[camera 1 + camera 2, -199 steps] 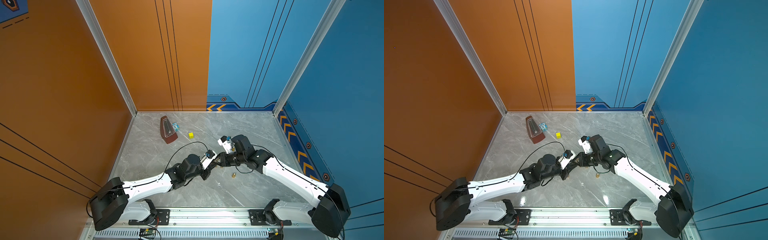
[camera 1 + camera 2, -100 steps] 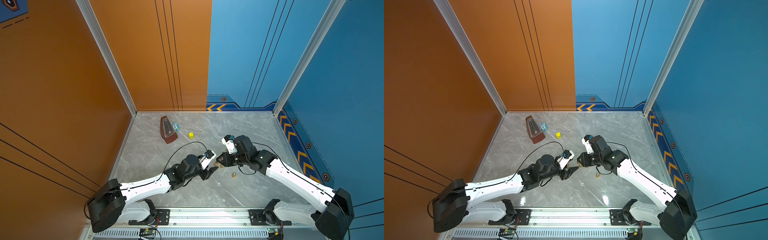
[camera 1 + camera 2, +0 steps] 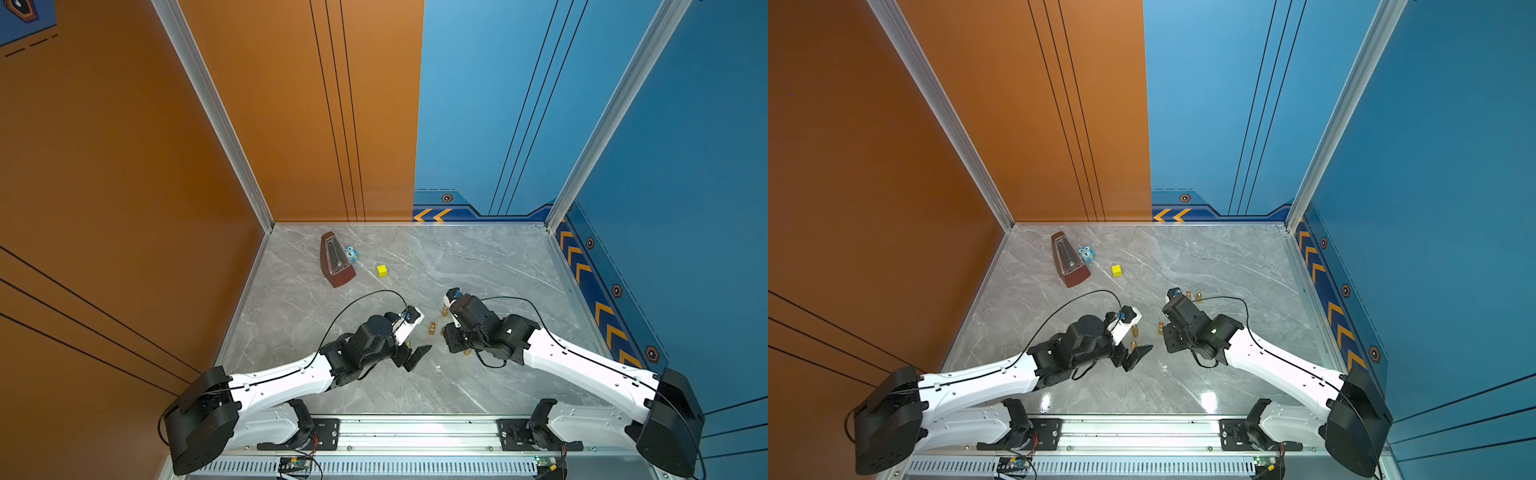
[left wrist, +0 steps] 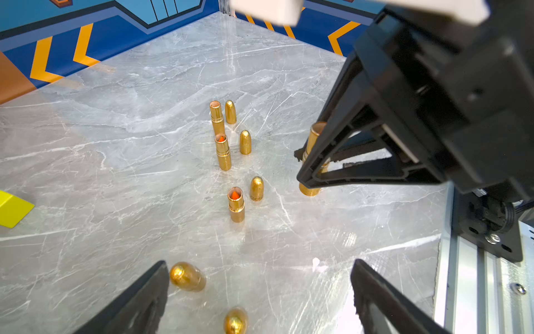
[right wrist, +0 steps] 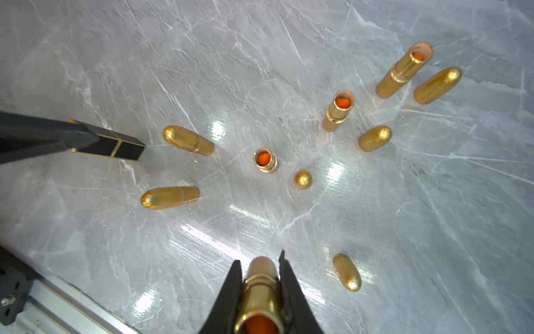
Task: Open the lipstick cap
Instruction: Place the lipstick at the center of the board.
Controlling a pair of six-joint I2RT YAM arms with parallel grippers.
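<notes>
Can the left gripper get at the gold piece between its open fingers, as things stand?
Probably yes. The left gripper stands open, the gold piece sits between its fingers, nothing covers it; a nearby gold cap might be bumped.

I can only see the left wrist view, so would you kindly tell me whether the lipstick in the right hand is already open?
Observer: Yes. The right wrist view shows the right hand shut on a lipstick with no cap, and orange shows at its open end.
Operator: Thank you. Is anything hidden behind that hand?
Observer: Several loose gold caps and open lipsticks stand on the table just beside it.
Operator: And what sits at the far end of the table?
Observer: A brown metronome with a small blue toy beside it, seen in both top views.
</notes>
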